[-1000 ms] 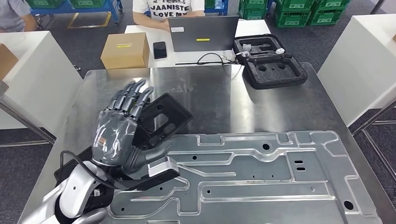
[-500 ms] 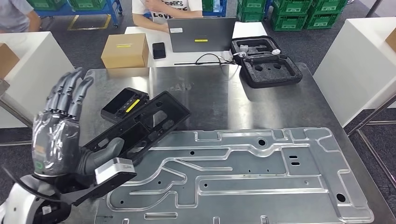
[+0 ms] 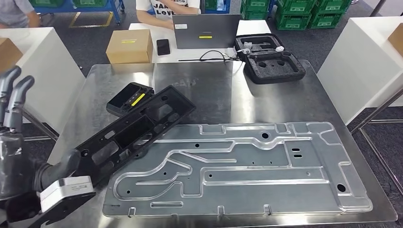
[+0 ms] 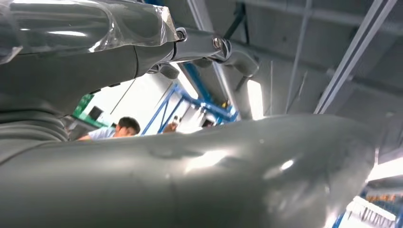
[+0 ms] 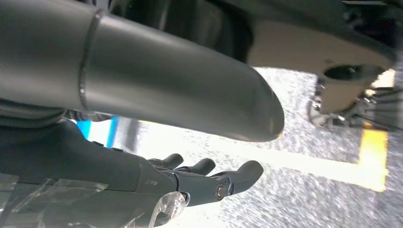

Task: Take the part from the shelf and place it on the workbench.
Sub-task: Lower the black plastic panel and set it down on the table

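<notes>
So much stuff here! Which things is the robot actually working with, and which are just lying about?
Job: long black plastic frame part; steel workbench; left hand.

Lying about: large silver metal plate; black handheld controller; brown cardboard box; black foam-lined case; grey laptop.

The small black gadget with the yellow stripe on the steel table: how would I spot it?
Start at the steel workbench and its big silver plate. A long black frame leans across that plate's far left corner. Behind it lies the small black handheld controller, carrying a yellow stripe.
</notes>
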Robot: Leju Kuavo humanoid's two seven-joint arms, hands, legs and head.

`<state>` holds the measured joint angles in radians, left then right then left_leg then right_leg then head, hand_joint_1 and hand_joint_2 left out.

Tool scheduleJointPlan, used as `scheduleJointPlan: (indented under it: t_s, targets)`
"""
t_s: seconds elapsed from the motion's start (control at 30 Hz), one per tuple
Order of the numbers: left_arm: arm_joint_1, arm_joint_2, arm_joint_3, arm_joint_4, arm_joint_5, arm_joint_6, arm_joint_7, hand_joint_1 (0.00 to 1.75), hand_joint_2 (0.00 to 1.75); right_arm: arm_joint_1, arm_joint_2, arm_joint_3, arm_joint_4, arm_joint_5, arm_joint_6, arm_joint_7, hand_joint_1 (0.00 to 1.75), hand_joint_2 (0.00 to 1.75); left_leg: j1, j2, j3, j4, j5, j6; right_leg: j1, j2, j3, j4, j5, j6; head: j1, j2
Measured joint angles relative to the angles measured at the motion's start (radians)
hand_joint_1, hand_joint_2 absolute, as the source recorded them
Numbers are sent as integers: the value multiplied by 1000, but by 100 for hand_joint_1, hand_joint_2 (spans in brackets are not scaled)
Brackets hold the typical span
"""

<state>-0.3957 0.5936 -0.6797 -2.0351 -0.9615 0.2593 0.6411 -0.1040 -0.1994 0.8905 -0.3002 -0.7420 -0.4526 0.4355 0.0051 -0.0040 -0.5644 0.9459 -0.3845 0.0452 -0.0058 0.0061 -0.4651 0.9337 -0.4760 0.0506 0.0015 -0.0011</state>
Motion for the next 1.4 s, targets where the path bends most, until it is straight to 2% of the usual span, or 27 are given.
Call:
scheduleJointPlan:
  t_s: [0.07, 0.1, 0.17, 0.23, 0.27, 0.3, 0.37, 0.43, 0.47, 0.5, 0.6, 0.67, 0.77, 0.8, 0.83, 0.87, 0.93, 0.97, 1.03, 1.1, 1.17, 1.2, 1.27, 1.3, 1.33, 1.37, 1.4]
  targets:
    - [8, 10, 15, -14, -4, 6, 0, 0, 0, -2, 0, 0, 0, 0, 0, -2, 0, 0, 1, 0, -5, 2, 6, -13, -1, -1, -10, -1, 9, -13, -1, 0]
    - [13, 15, 24, -22, -5, 9, 1, 0, 0, -3, 0, 0, 1, 0, -1, -3, 0, 0, 3, 0, -13, 15, -8, -19, -2, -3, -16, -2, 15, -22, -1, 0]
    - [20, 26, 41, -32, -5, 15, 6, 0, 0, -4, -1, -1, 1, 0, -1, -2, 0, 0, 6, 0, -43, 88, -75, -28, -5, -8, -31, -4, 30, -38, -2, 0]
    - [33, 35, 57, -40, -6, 22, 12, 0, 0, -3, -2, -1, 1, -1, -2, -2, 0, 0, 8, 0, -90, 233, -165, -37, -3, -11, -54, -3, 46, -44, -4, 0]
    - [39, 38, 64, -42, -7, 24, 15, 0, 0, -3, -2, -1, 1, -1, -2, -2, 0, 0, 8, 0, -104, 291, -190, -39, -2, -11, -66, -3, 54, -45, -4, 0]
    - [46, 42, 71, -44, -8, 27, 16, 0, 0, -2, -2, -1, 1, -1, -2, -2, 0, 0, 8, 0, -102, 319, -195, -40, -1, -12, -78, -3, 64, -44, -5, 0]
    - [54, 48, 83, -49, -8, 34, 16, 0, 0, -2, -2, 0, 1, 0, 0, -2, 0, 0, 8, 0, -33, 236, -145, -38, -1, -11, -98, -2, 79, -41, -5, 0]
    - [58, 53, 95, -55, -8, 41, 16, 0, 0, -2, -2, 0, 1, 0, 1, -2, 0, 0, 6, -1, 74, 69, -104, -29, 0, -9, -112, 0, 93, -33, -5, 0]
    - [60, 55, 100, -58, -8, 44, 16, 0, 0, -3, -2, 0, 1, 1, 1, -2, 0, 0, 2, -2, 108, 13, -97, -23, 0, -9, -115, -1, 100, -28, -4, 0]
    - [62, 57, 106, -60, -8, 46, 16, 0, 0, -3, -2, -1, 1, 2, 1, -2, 0, 0, -1, -4, 127, -23, -97, -18, 0, -8, -117, -1, 107, -22, -5, 0]
    - [69, 61, 114, -65, -4, 51, 12, 0, 0, -2, -4, -1, 1, 2, 0, -2, 0, 0, -3, -4, 112, -29, -84, -1, 1, -5, -123, -5, 127, -5, -6, 0]
    - [71, 62, 116, -68, -2, 54, 9, 0, 0, -2, -7, 0, 2, 1, 0, -4, 0, 0, 2, -1, 91, -31, -64, 15, 1, -3, -146, 37, 78, 4, -3, 0]
    - [72, 62, 119, -71, -1, 56, 4, 0, 0, -1, -8, 0, 2, 0, 0, -5, 0, 0, 0, 0, 51, -30, -31, 27, -2, -3, -204, 233, -70, 13, 0, 0]
    - [73, 62, 119, -71, 0, 56, 3, 0, 0, -1, -8, 0, 2, 0, 0, -4, 0, 0, -1, 0, 37, -29, -21, 27, -2, -3, -214, 291, -92, 14, 1, 0]
    - [74, 62, 119, -71, 0, 56, 1, 0, 0, -1, -8, 1, 2, 0, 0, -4, 0, 0, -4, 0, 24, -28, -10, 28, -2, -3, -208, 321, -91, 13, 1, 0]
    - [75, 62, 120, -71, 1, 56, 0, 0, 0, -2, -8, 1, 2, 0, 0, -4, 0, 0, -6, 0, 13, -28, -1, 27, -2, -3, -179, 299, -67, 10, 1, 0]
    - [75, 62, 121, -72, 2, 56, -1, 0, 0, -3, -11, 1, 2, 1, 0, -4, 0, 0, -9, 0, -5, -26, 17, 25, 1, -3, -73, 163, -14, -2, 1, 0]
    - [75, 62, 121, -73, 2, 56, -2, 0, 0, -4, -13, 1, 2, 1, -1, -4, 0, 0, -11, 0, -11, -26, 25, 22, 4, -4, -15, 75, -5, -9, 1, 0]
    - [74, 62, 123, -74, 2, 56, -2, 0, 0, -6, -17, 1, 2, 2, -2, -4, 0, 0, -12, 3, -16, -26, 40, 12, 12, -5, 45, -26, -13, -19, 0, 0]
    - [74, 62, 123, -75, 1, 57, -4, 0, 0, -7, -17, 1, 2, 2, -3, -6, 0, 0, -10, 5, -20, -27, 53, 0, 14, -5, 45, -42, -7, -27, 0, 0]
    - [74, 63, 124, -75, 1, 57, -5, 0, 0, -9, -16, 1, 2, 2, -3, -9, 0, 0, -6, 4, -37, 0, 23, -12, 10, -9, 31, -45, 12, -39, 0, 0]
    - [74, 63, 124, -75, 1, 57, -5, 0, 0, -9, -16, 1, 3, 2, -3, -10, 0, 0, -4, 4, -57, 47, -20, -19, 7, -12, 19, -46, 24, -44, -1, 0]
    - [75, 63, 124, -75, 1, 58, -6, 0, 0, -9, -16, 1, 3, 3, -2, -10, 0, 0, 2, 4, -105, 192, -125, -32, 7, -16, -10, -44, 46, -49, -1, 0]
    - [76, 63, 124, -75, 1, 57, -6, 0, 0, -9, -17, 1, 3, 4, -1, -10, 0, 0, 5, 4, -120, 259, -156, -37, 7, -17, -25, -44, 56, -48, -2, 0]
    - [77, 63, 123, -75, 0, 57, -6, 0, 0, -8, -16, 1, 3, 5, 0, -10, 0, 0, 7, 4, -122, 297, -161, -41, 6, -17, -40, -42, 66, -47, -2, 0]
    - [77, 63, 123, -75, 0, 57, -6, 0, 0, -7, -16, 1, 3, 6, 0, -9, 0, 0, 10, 4, -104, 297, -145, -43, 6, -18, -54, -40, 76, -45, -2, 0]
    - [77, 63, 123, -75, -1, 57, -6, 0, 0, -7, -16, 1, 3, 7, 0, -9, 0, 0, 11, 4, -65, 256, -117, -45, 4, -17, -69, -36, 84, -41, -2, 0]
